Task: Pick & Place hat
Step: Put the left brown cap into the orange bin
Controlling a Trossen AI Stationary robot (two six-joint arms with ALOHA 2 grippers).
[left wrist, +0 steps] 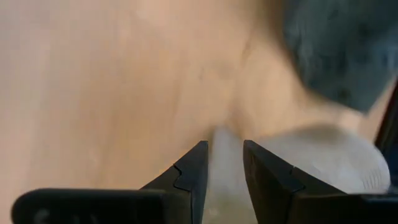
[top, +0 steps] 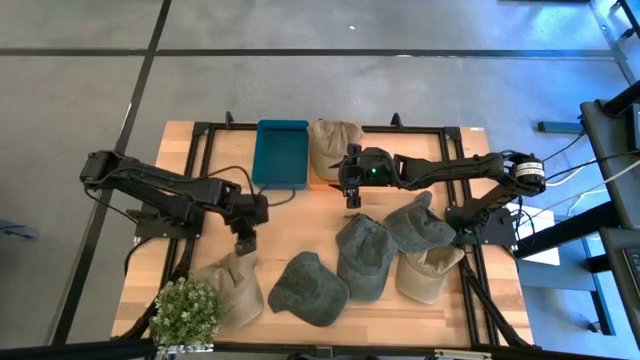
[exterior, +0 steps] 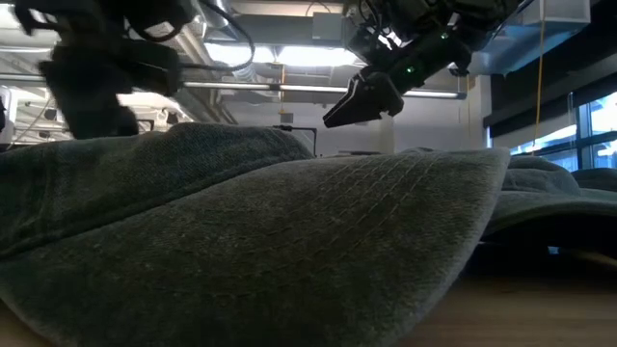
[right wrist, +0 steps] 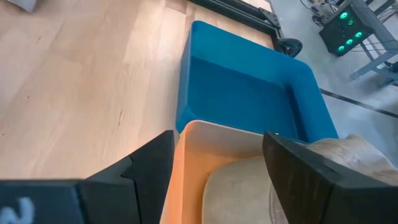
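Blue bin (top: pixel 281 152) — tan hat (top: pixel 333 142) — grey-green hats (top: pixel 365 252)

Bare table (top: pixel 300 215) between grippers; hats (top: pixel 362 255) beyond

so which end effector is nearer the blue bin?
Right. The right end effector hangs just beside the blue bin, by the tan hat; the left end effector is farther off, over the front hats.

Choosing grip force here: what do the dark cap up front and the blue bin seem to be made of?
The dark cap looks like soft woven fabric, matte, with stitched ribbing and a slumped crown. The blue bin looks like rigid moulded plastic, smooth with a slight sheen and rounded corners.
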